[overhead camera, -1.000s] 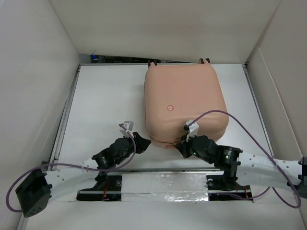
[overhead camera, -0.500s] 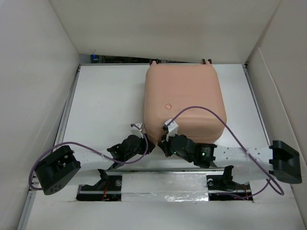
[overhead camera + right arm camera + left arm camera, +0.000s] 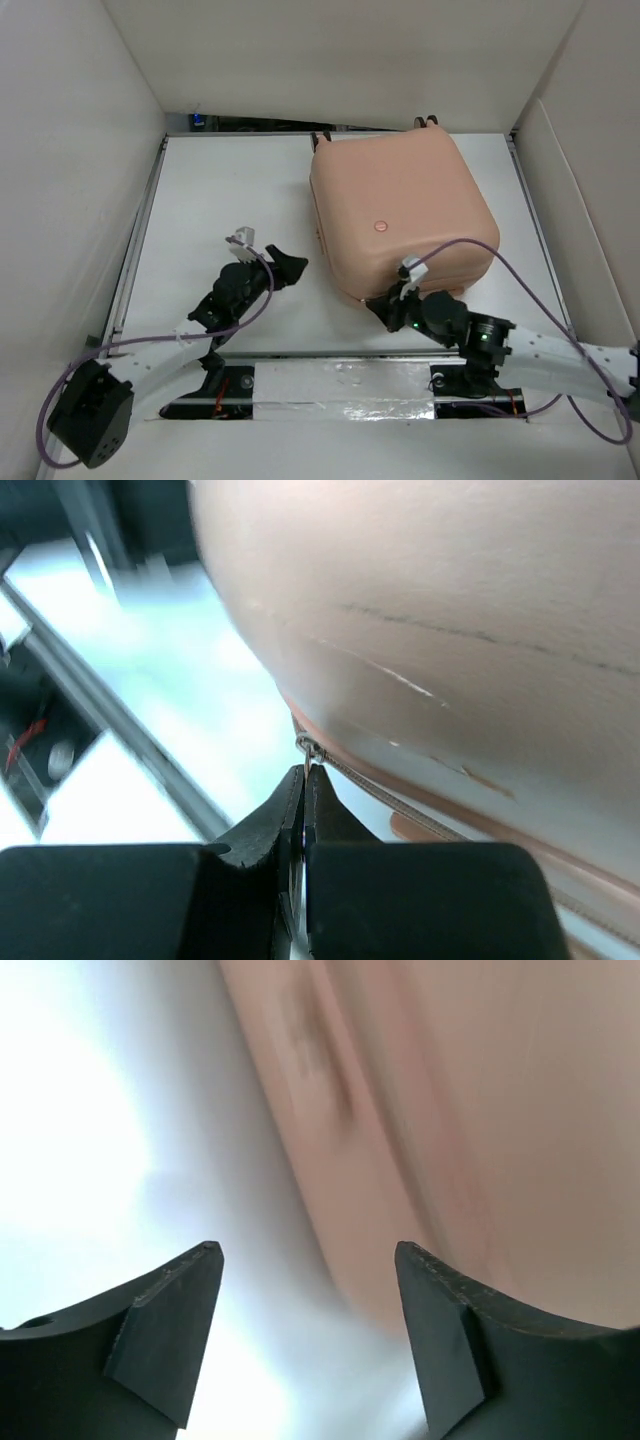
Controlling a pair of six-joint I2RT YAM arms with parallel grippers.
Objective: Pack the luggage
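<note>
Our left gripper's [image 3: 308, 1248] fingers [image 3: 165, 1330] stand spread with nothing between them, just short of the peach-pink luggage [image 3: 400, 210]. Our right gripper's [image 3: 303, 772] fingers [image 3: 265, 825] are pressed together at the small metal zipper pull [image 3: 307, 747] on the shell's near seam; whether they pinch it we cannot tell. The luggage lies closed, slightly askew, on the right half of the white table [image 3: 220, 190], wheels [image 3: 430, 122] toward the far wall.

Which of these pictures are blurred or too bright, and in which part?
Top external view: sharp and evenly lit, suitcase clear. Left wrist view: suitcase shell smeared by blur, table washed out white on the left, left gripper fingers crisp. Right wrist view: left background blurred and glary; shell scratches and right gripper fairly sharp.
</note>
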